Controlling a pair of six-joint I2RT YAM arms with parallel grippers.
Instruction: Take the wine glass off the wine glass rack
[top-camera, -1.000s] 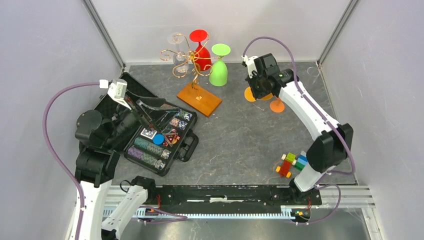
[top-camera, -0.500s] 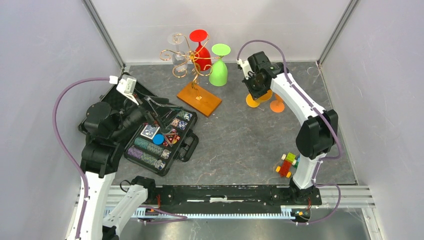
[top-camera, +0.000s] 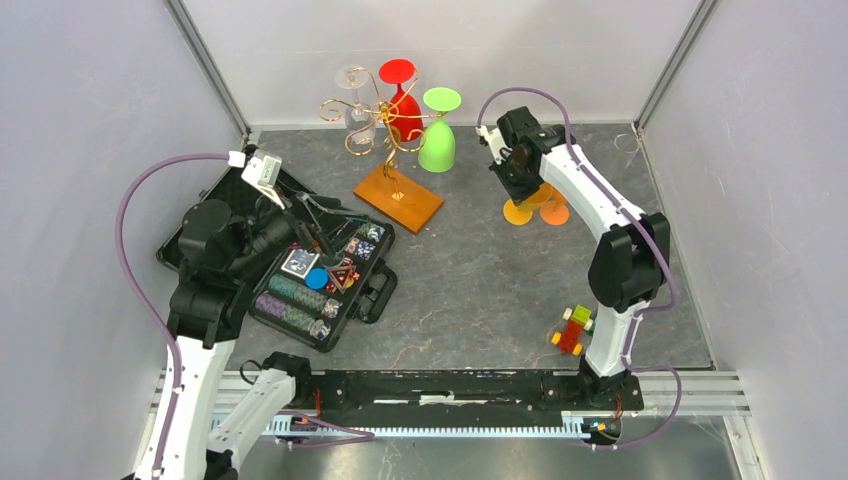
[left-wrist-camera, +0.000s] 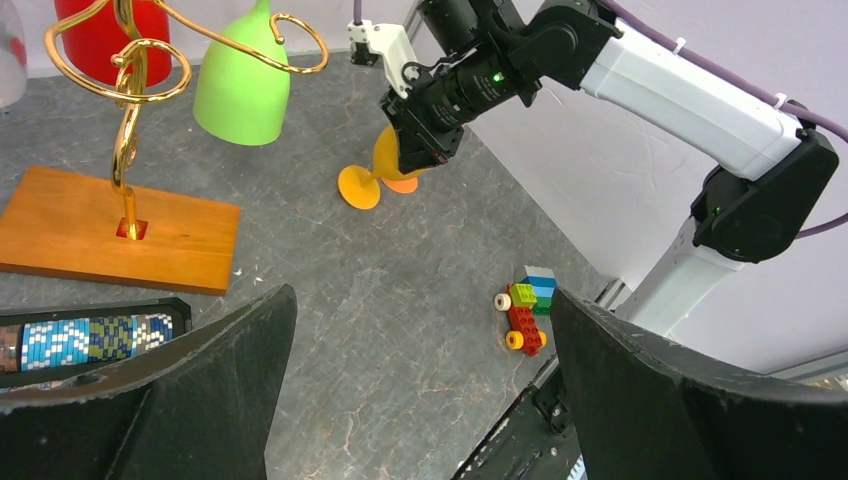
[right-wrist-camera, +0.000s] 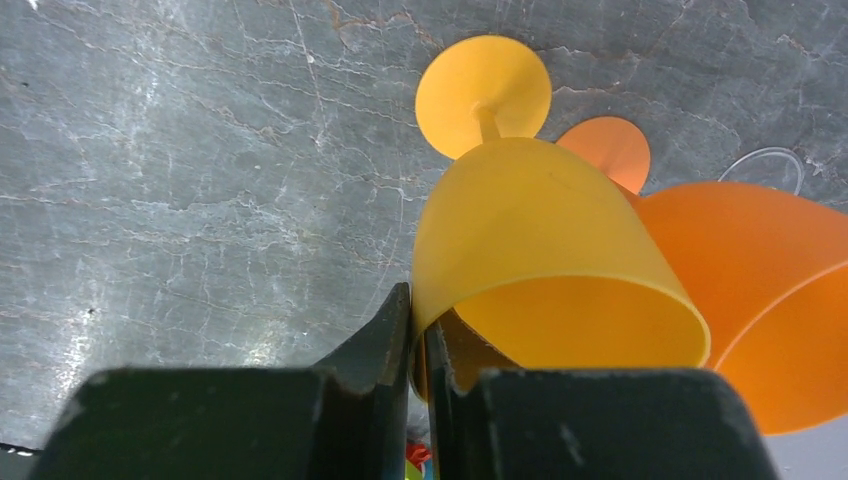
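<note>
Grey bench (top-camera: 470, 270); our right hand (right-wrist-camera: 417, 315) pinches the rim of the yellow wine glass (right-wrist-camera: 530, 240), seemingly light, stiff plastic.

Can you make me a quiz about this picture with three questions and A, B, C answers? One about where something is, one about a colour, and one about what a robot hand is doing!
1. Where are the toy blocks?
A) on the table, beside the right arm
B) inside the chip case
C) on the wooden base

2. What colour is the glass pinched by the right gripper?
A) blue
B) yellow
C) purple

3. How is the left gripper?
A) shut on a green glass
B) shut on a chip
C) open, holding nothing

Answers:
1 A: the blocks lie on the grey table next to that arm's lower part.
2 B: the right wrist view shows the fingers closed on the rim of a yellow bowl.
3 C: its fingers stand wide apart with nothing between them.
</note>
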